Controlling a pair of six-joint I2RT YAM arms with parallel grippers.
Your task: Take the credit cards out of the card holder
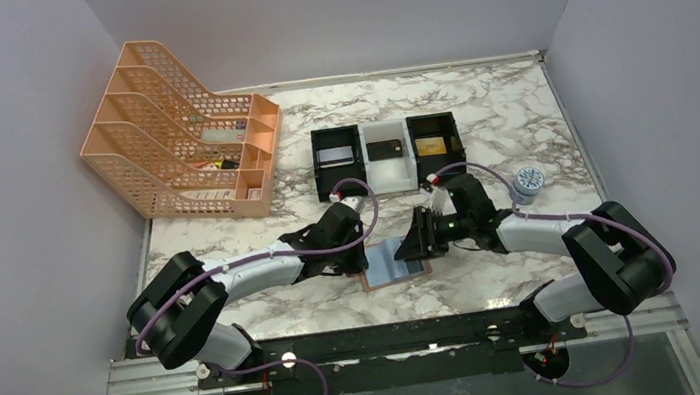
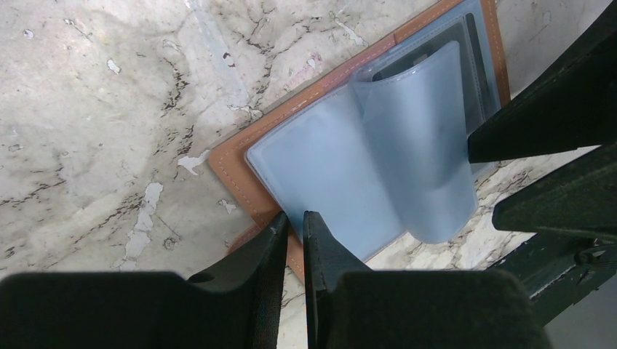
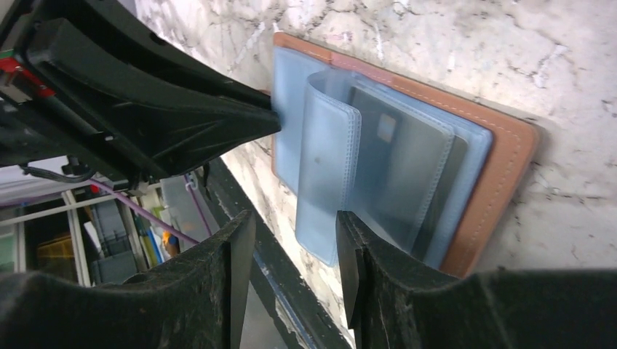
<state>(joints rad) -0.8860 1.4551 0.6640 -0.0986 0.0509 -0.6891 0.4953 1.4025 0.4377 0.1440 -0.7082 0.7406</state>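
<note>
Left end effector (image 2: pixel 295 224): clenched on card holder (image 2: pixel 234 166) edge.
Right end effector (image 3: pixel 295 222): partly closed, jaws at raised blue pocket leaf (image 3: pixel 327 167).
Grey card (image 3: pixel 399 171): inside pocket.

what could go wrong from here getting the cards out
1. The right end effector stands partly closed around the loose blue sleeve, not the dark card in the pocket beside it; closing might pinch only plastic.
2. The left end effector, nearly closed, bears on just one edge of the card holder, so a pull may drag or pivot it on the marble table.
</note>
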